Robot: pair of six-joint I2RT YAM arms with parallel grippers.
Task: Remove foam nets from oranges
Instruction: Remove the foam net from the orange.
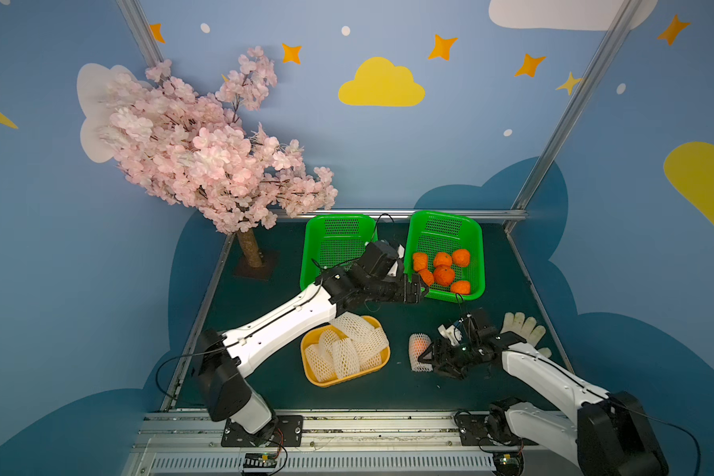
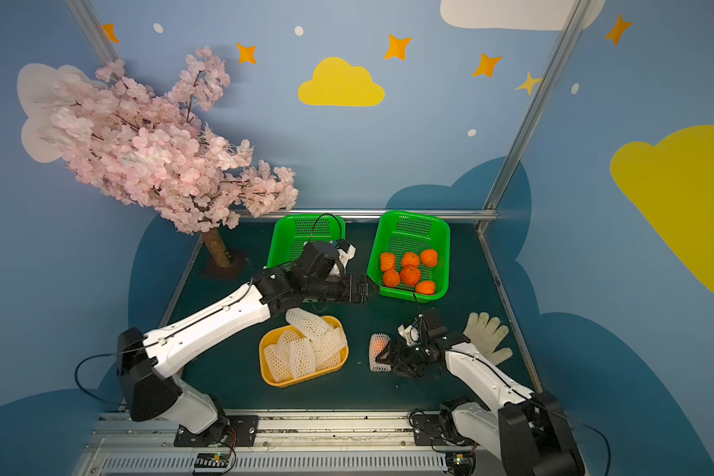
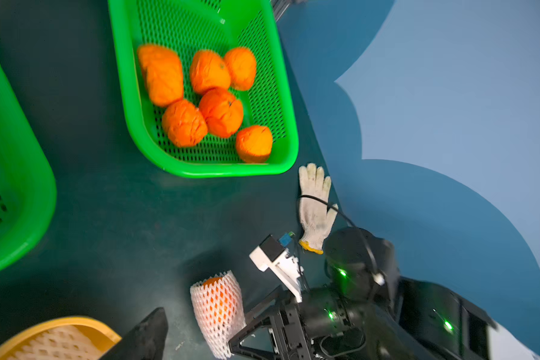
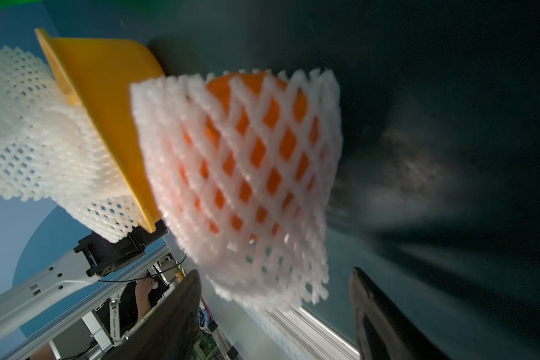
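Lower right of a top view: right tool [image 1: 427, 360] spread, jaws either side of the near end of the last foam net [image 1: 416, 363], not pinching it yet.

Net lies on the tabletop [image 1: 388, 391], just left of that tool in frame. Its long axis runs up-frame, across the tool's reach. The orange [image 3: 212, 282] peeks from the far open end. Right arm is by far the nearer.

Lower centre: yellow tray [image 1: 306, 355] piled with emptied nets [image 1: 359, 334].

Farther, mid-frame: left tool [image 1: 421, 288] looks spread and empty, at the near rim of the green basket [image 1: 450, 297] of bare oranges [image 1: 444, 275], well apart from the net.
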